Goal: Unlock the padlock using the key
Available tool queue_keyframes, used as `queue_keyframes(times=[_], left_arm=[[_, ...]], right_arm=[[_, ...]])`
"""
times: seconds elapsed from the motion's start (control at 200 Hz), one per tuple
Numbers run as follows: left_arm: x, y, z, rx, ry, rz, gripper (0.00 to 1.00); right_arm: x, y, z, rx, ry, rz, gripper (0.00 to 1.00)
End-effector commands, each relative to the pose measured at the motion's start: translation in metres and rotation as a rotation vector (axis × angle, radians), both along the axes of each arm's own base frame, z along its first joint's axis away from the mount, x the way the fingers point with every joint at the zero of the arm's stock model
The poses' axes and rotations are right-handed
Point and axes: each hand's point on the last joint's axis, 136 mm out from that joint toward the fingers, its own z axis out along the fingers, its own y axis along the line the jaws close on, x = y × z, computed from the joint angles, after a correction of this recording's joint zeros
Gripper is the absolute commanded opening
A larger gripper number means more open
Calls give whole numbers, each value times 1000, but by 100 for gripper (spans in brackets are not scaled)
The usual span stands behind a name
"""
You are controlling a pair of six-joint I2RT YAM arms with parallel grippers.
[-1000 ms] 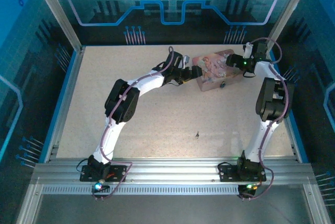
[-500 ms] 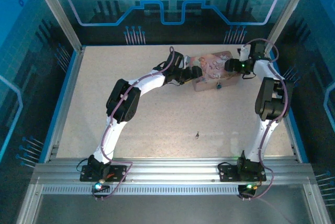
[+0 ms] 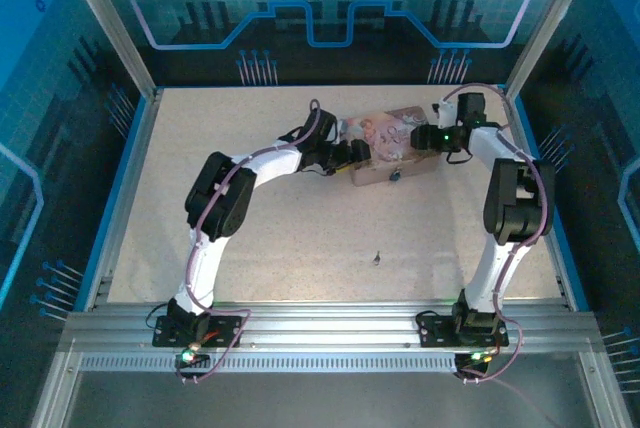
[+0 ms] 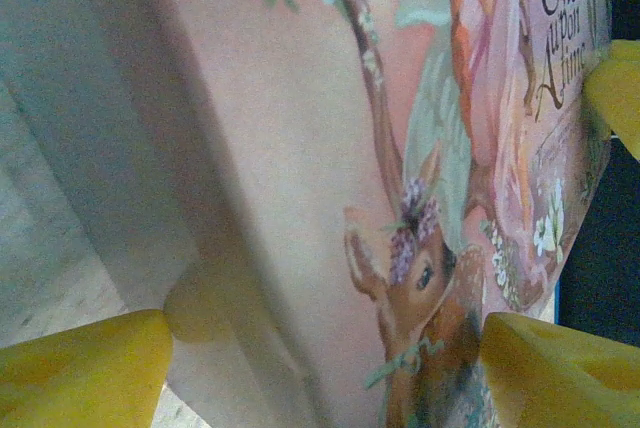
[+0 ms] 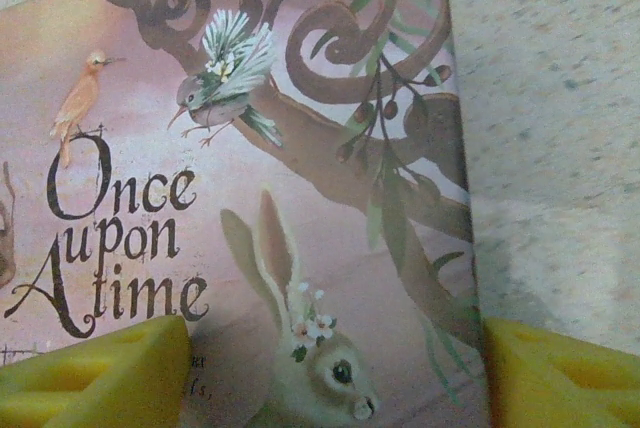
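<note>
Tin (image 3: 385,138): pink, lid with its printed pictures facing up, flat on the table (image 3: 300,278) between my two grippers.
Left gripper (image 3: 357,155): at the tin's left end, fingers spread wide; in my wrist view that end sits between the yellow fingertips (image 4: 80,368). Whether they press on the tin I cannot tell.
Right gripper (image 3: 424,138): at the tin's right end, spread wide as well; one yellow fingertip (image 5: 90,373) hangs over the lid just below the words "Once upon a time", the other is past the tin's edge, over bare table.
Padlock (image 3: 395,175): tiny bluish-silver speck against the tin's near long side, roughly midway along it; too small for me to tell how its shackle stands.
Key (image 3: 377,258): thin dark sliver lying alone on the table, well apart from the tin on its near side, nearly straight out from the padlock; neither of my grippers touches it.
</note>
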Motion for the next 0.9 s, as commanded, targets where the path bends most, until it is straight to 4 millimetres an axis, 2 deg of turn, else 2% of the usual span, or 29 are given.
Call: queue_keyframes(times=[0.0,0.35,0.68,0.765,0.895], left_arm=[[-6,6,32,-20,-83,-14,81],[-39,59,35,29,-69,54,82],[-74,94,20,92,-23,93,83],[-81,103,16,102,-14,111,83],[-86,116,12,108,-6,142,83]], right_arm=[[-30,49,-3,69,58,110,73],[-63,107,-4,91,71,190,74],[-86,157,-13,108,100,271,75],[-91,166,-15,108,103,285,75],[-93,169,-16,102,103,271,76]])
